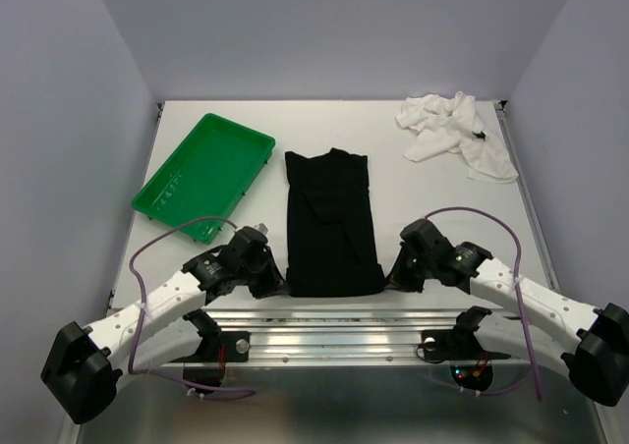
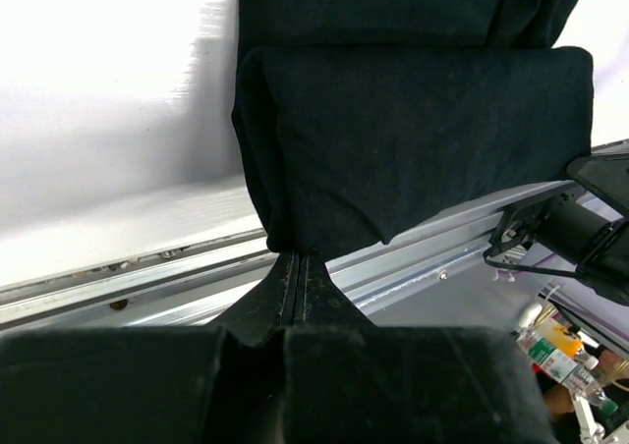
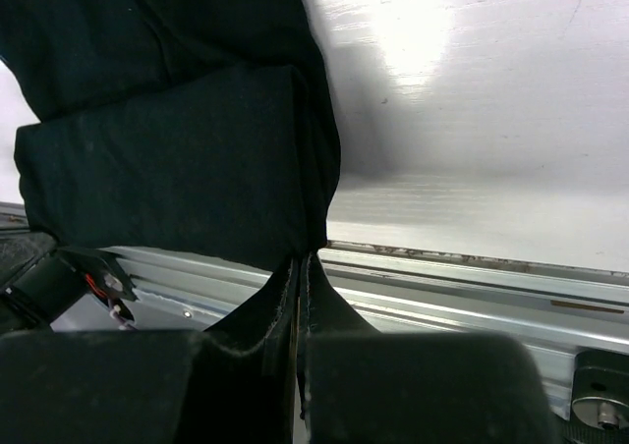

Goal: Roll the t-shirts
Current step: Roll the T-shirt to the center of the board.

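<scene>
From above, the black t-shirt [image 1: 332,223] lies in the middle of the bench [image 1: 413,194], folded into a long narrow strip running away from the arms. The left tool [image 1: 273,285] and the right tool [image 1: 395,275] are each at a near corner of it. The white t-shirt [image 1: 457,135] sits in a crumpled heap at the far right corner, well apart from both arms. The green tray [image 1: 172,200] is at the far left, and I can't see anything in it.

From the left wrist, the left tool [image 2: 298,267] is clamped flat together, pinching the near corner of the black t-shirt [image 2: 413,139]. That end is doubled over into one fat fold, sitting right by the metal rail [image 2: 147,277] at the bench edge.

The right wrist shows the same thing mirrored. The right tool [image 3: 300,267] is closed tight on the other corner of the black t-shirt [image 3: 177,159], with the same turned-over end.

So I'd say it's early days: the black one has maybe its first turn in, with most of its length left to roll. The white one isn't even flattened.
</scene>
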Tool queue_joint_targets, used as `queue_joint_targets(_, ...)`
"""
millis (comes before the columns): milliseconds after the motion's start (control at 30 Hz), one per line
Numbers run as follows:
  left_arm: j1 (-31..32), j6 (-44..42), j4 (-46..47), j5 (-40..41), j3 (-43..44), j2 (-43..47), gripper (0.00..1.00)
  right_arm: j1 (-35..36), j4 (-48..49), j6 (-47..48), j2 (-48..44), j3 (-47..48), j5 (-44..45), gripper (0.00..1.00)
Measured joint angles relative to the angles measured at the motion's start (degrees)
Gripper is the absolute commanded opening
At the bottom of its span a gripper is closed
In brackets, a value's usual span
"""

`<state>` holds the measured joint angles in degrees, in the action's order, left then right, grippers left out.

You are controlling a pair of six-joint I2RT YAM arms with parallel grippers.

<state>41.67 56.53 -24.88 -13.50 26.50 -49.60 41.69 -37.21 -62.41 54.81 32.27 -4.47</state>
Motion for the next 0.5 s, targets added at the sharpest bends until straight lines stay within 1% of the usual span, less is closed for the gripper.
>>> queue_joint_targets(167,0.0,0.5,-1.5,0.5,1.3,-1.5,0.00,0.0,-1.4,-0.2,2.3,2.4,0.6,0.01)
queue_joint_targets(300,-0.2,0.5,-2.4,1.3,5.0,-5.5,0.00,0.0,-1.9,-0.2,5.2,5.3,2.2,0.01)
queue_joint_targets(500,-3.6,-1.6,-3.2,1.6,9.6,-9.2,0.00,0.0,-2.8,1.0,9.4,9.6,5.3,0.01)
